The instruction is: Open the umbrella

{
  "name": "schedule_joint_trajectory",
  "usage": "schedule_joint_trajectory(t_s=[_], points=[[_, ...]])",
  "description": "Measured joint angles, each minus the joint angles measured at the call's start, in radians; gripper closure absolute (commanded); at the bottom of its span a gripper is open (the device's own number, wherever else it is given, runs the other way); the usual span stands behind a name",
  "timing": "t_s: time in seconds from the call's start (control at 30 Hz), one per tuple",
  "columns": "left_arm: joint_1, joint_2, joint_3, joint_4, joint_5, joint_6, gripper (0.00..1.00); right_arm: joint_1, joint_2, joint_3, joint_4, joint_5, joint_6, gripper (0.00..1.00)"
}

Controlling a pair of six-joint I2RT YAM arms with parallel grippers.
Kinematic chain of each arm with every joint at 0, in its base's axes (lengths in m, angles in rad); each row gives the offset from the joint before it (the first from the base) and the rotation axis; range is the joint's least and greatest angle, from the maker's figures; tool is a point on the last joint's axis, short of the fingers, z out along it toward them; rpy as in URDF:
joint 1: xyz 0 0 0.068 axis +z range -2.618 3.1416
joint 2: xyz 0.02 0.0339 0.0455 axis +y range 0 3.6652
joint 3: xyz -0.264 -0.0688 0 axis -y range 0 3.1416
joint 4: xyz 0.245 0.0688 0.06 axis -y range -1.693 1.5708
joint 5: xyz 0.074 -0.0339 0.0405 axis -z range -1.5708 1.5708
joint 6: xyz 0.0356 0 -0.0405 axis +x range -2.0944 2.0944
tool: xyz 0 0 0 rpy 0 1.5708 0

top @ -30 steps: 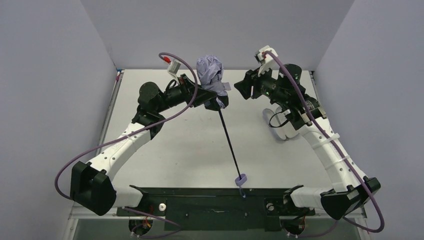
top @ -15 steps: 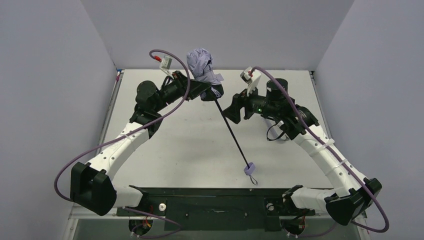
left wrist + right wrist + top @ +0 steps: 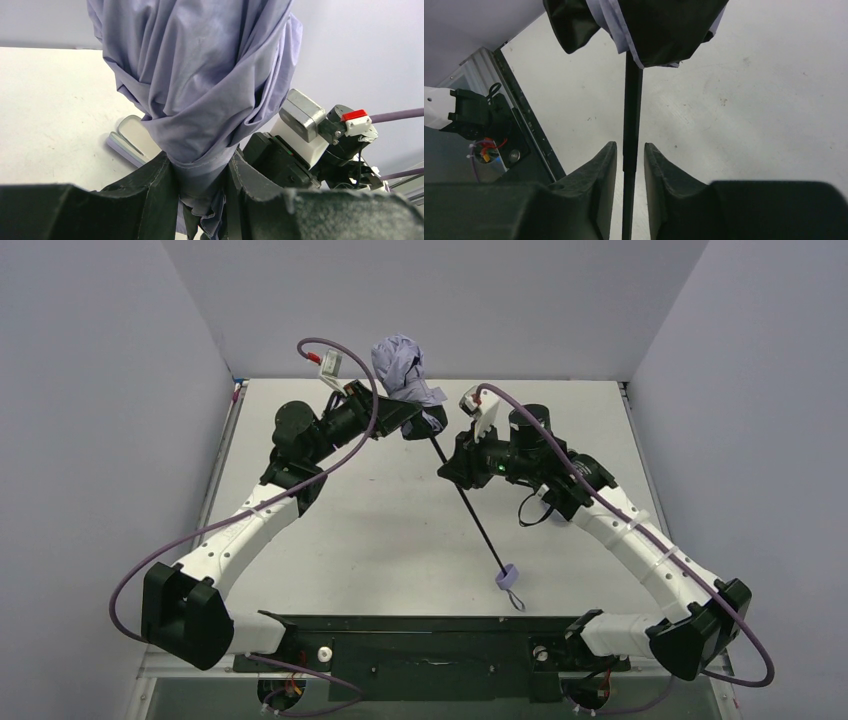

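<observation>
The umbrella point(image 3: 400, 365) is held off the table, its crumpled lilac canopy up at the back and its thin black shaft point(image 3: 470, 510) slanting down toward me to the small lilac handle point(image 3: 507, 576) with its loop. My left gripper point(image 3: 415, 420) is shut on the bunched fabric at the canopy's lower end; in the left wrist view the cloth point(image 3: 200, 75) fills the space between the fingers of that gripper point(image 3: 200, 185). My right gripper point(image 3: 447, 470) straddles the upper shaft point(image 3: 631, 115). Its jaws point(image 3: 630, 155) stand narrowly open, a thin gap on each side.
A flat lilac pouch point(image 3: 127, 142) lies on the white table behind the canopy. The black base plate point(image 3: 420, 640) runs along the near edge. Grey walls close in the left, back and right sides. Purple cables loop off both arms.
My right gripper has swung left and down from beside the canopy onto the shaft, opening wide on the way and narrowing again. The left gripper shifted the canopy slightly; the handle swung right.
</observation>
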Motion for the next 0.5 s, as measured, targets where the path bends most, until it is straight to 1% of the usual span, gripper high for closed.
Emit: schedule_joint_trajectory(t_s=[0.03,0.07,0.1,0.13,0.17,0.2,0.23,0.27,0.3,0.33,0.37,0.4,0.5], points=[[0.000,0.000,0.000,0.000,0.000,-0.002,1.00,0.000,0.004,0.000,0.001,0.000,0.004,0.97],[0.000,0.000,0.000,0.000,0.000,-0.003,1.00,0.000,0.008,-0.002,0.004,-0.002,0.013,1.00],[0.001,0.000,0.000,0.000,0.000,-0.004,0.98,0.000,0.010,-0.003,0.007,-0.005,0.018,1.00],[0.002,0.000,0.000,-0.001,0.002,-0.004,0.94,0.000,0.012,-0.004,0.009,-0.008,0.031,1.00],[0.005,0.000,0.000,-0.003,0.003,-0.003,0.79,0.000,0.014,-0.004,0.012,-0.012,0.037,1.00],[0.008,0.000,0.000,-0.005,0.007,-0.003,0.70,-0.001,0.016,-0.004,0.016,-0.017,0.047,1.00],[0.016,0.000,0.000,-0.009,0.012,-0.002,0.51,-0.002,0.017,-0.005,0.023,-0.025,0.059,1.00],[0.023,0.000,0.000,-0.013,0.019,-0.002,0.44,-0.008,0.018,-0.008,0.032,-0.034,0.074,1.00],[0.035,0.000,0.000,-0.017,0.028,0.005,0.28,-0.014,0.018,-0.012,0.043,-0.042,0.087,1.00],[0.048,-0.002,0.000,-0.023,0.036,0.013,0.19,-0.022,0.019,-0.016,0.051,-0.056,0.109,1.00],[0.069,-0.005,0.000,-0.034,0.042,0.023,0.05,-0.032,0.020,-0.021,0.060,-0.070,0.132,1.00],[0.097,-0.010,-0.001,-0.047,0.047,0.033,0.01,-0.047,0.021,-0.027,0.067,-0.084,0.156,1.00],[0.190,-0.042,-0.010,-0.098,0.045,0.076,0.03,-0.090,0.029,-0.045,0.091,-0.116,0.228,1.00]])
